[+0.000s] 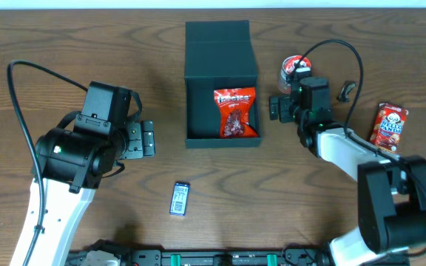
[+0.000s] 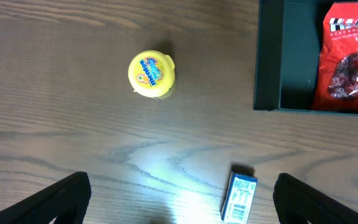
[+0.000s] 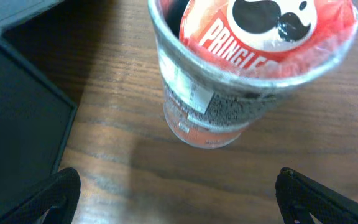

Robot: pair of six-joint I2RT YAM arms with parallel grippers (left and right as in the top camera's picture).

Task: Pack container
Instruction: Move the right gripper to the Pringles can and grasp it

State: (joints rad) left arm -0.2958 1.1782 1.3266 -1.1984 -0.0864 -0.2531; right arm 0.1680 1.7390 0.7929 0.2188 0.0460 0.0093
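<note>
The container (image 1: 220,55) is a dark square box, open at the table's centre with its lid folded back. A red snack bag (image 1: 235,112) lies inside it. My left gripper (image 1: 146,139) is open and empty, left of the box. In the left wrist view its fingers (image 2: 182,196) hang over bare wood, with the box wall (image 2: 269,62) and the bag (image 2: 353,56) at the upper right. My right gripper (image 1: 285,103) is open and empty, right of the box. In the right wrist view its fingers (image 3: 182,193) sit just short of a small Pringles can (image 3: 229,68).
The Pringles can (image 1: 296,69) stands right of the box. A small blue-and-white packet (image 1: 180,198) lies near the front edge and also shows in the left wrist view (image 2: 240,196). A yellow round tub (image 2: 151,73) stands left of the box. A red snack packet (image 1: 389,125) lies far right.
</note>
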